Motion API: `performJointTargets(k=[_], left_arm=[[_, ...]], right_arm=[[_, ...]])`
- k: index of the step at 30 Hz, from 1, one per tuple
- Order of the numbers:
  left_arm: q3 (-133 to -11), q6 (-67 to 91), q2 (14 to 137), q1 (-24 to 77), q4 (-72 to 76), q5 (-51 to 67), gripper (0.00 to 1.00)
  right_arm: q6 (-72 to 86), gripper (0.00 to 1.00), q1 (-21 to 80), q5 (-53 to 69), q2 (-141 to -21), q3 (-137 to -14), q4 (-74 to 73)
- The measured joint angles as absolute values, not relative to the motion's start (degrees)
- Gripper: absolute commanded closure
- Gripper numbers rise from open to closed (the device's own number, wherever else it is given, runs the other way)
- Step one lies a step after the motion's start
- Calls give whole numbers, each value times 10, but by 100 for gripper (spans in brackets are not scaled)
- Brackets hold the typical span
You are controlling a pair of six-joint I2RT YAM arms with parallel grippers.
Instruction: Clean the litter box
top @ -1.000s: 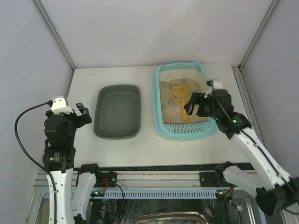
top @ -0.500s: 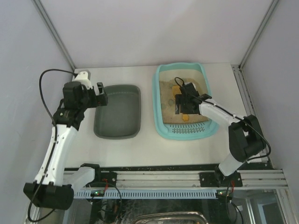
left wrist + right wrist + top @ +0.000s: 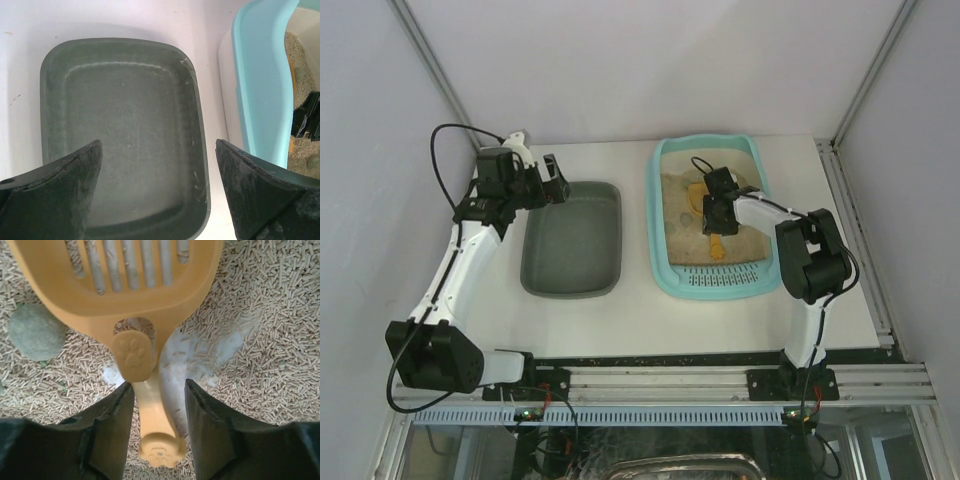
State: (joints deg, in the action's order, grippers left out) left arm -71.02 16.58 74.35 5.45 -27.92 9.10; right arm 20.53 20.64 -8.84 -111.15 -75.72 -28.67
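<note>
The light-turquoise litter box (image 3: pixel 656 205) stands at the right and holds beige pellet litter. An orange slotted scoop (image 3: pixel 150 307) lies in the litter, and its handle (image 3: pixel 152 415) points toward me. My right gripper (image 3: pixel 159 385) is low over the litter with its jaws on either side of that handle. The left finger touches the handle and a gap shows on the right, so the gripper is open. From above, the right gripper (image 3: pixel 713 214) covers the middle of the scoop (image 3: pixel 718 247). My left gripper (image 3: pixel 158 145) hangs wide open over the dark grey-green tray (image 3: pixel 125 115), holding nothing.
A round grey-green clump (image 3: pixel 36 331) sits in the litter left of the scoop head. The dark tray (image 3: pixel 570 240) lies left of the litter box, whose turquoise wall (image 3: pixel 260 85) shows at the right of the left wrist view. Grey walls enclose the white table (image 3: pixel 620 320).
My left arm has swung up and away to the far-left corner of the dark tray. My right gripper has come down over the scoop handle and its jaws have narrowed around it.
</note>
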Motion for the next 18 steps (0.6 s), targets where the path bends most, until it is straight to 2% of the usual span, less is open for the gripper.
performJointTargets(k=[2,6,7,14,15,18], left_arm=[[-710,166,750,55,-276,95,2],[-713,174,764,55,-265,112,3],[-719,174,771,57,-267,116,4],[-866,147,898,81,-328,219,6],[-902,140,922,86,-342,240,0],[-1013,121,997,103,-385,299,0]], right_arm=[[204,67,200,-81,-1120,-760,-284],[201,98,192,-65,-1127,-765,-277],[203,100,192,-65,-1127,-765,-277],[198,100,203,-79,-1104,-765,-300],[197,100,206,-83,-1095,-765,-307],[191,100,224,-98,-1052,-765,-323]])
